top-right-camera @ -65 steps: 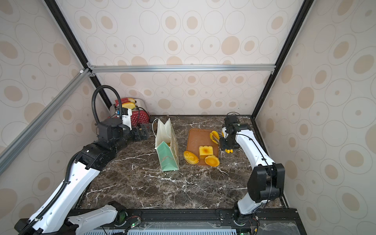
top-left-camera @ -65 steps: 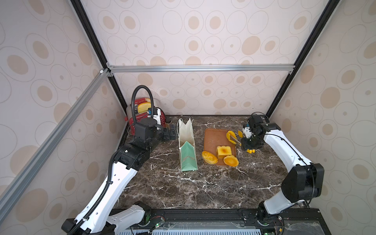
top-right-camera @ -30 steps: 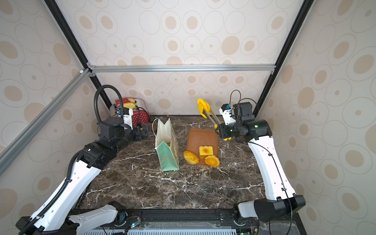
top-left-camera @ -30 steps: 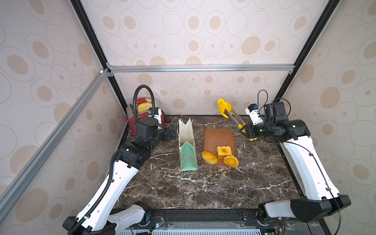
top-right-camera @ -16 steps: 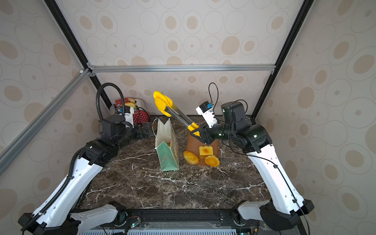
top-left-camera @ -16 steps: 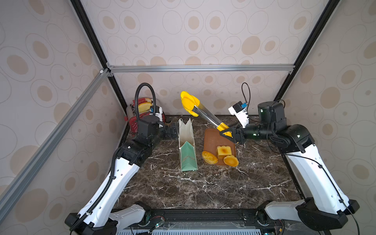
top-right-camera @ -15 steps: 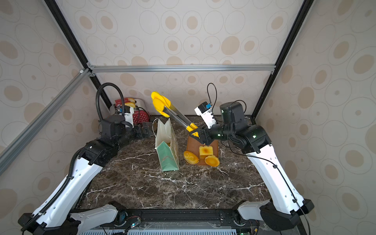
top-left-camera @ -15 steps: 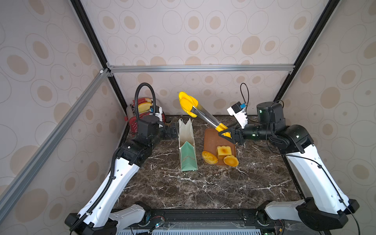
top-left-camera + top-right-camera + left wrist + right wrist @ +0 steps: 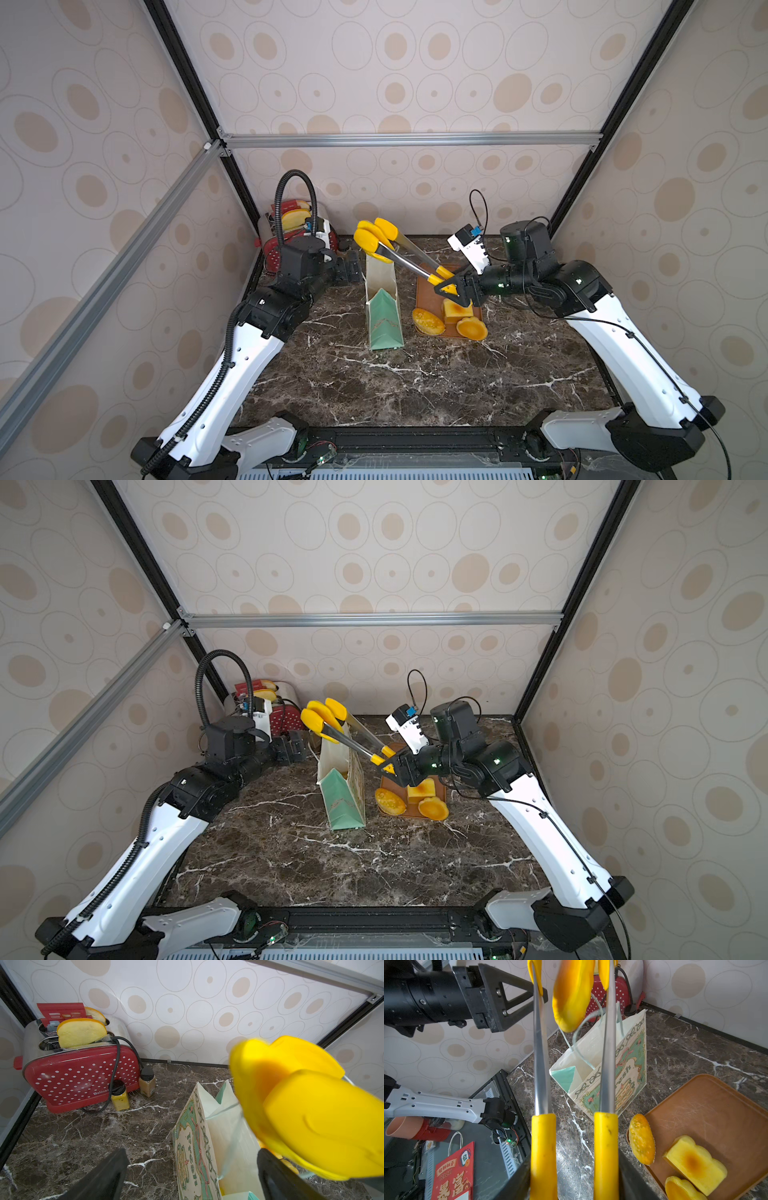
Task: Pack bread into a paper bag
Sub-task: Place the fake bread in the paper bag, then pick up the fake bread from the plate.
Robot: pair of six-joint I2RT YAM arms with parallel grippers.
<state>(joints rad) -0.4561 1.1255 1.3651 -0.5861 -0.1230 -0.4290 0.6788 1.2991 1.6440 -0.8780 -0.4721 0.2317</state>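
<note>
The mint-green paper bag (image 9: pixel 380 307) (image 9: pixel 343 787) stands open at mid table, and a bit of yellow shows inside it. My right gripper (image 9: pixel 455 286) (image 9: pixel 575 1167) is shut on the yellow handles of the metal tongs (image 9: pixel 399 259). The tong tips hang over the bag's mouth. Between them is an oval bun (image 9: pixel 573 995), with a narrow gap on each side. More bread lies on the brown board (image 9: pixel 426 291): a speckled bun (image 9: pixel 427 321), a square loaf (image 9: pixel 456 309) and a round tart (image 9: pixel 471 328). My left gripper (image 9: pixel 349 268) (image 9: pixel 193 1178) is open beside the bag's far end, apart from it.
A red dotted toaster (image 9: pixel 79 1072) with pale slices stands in the back left corner. Two small jars (image 9: pixel 119 1096) (image 9: pixel 147 1082) and its cord lie in front of it. The back wall is close behind the bag, and the board's right side lies under my right arm.
My right arm has swung the tongs from the right side of the board up and leftward over the bag. The tong arms now stand slightly wider apart. The left arm has hardly moved.
</note>
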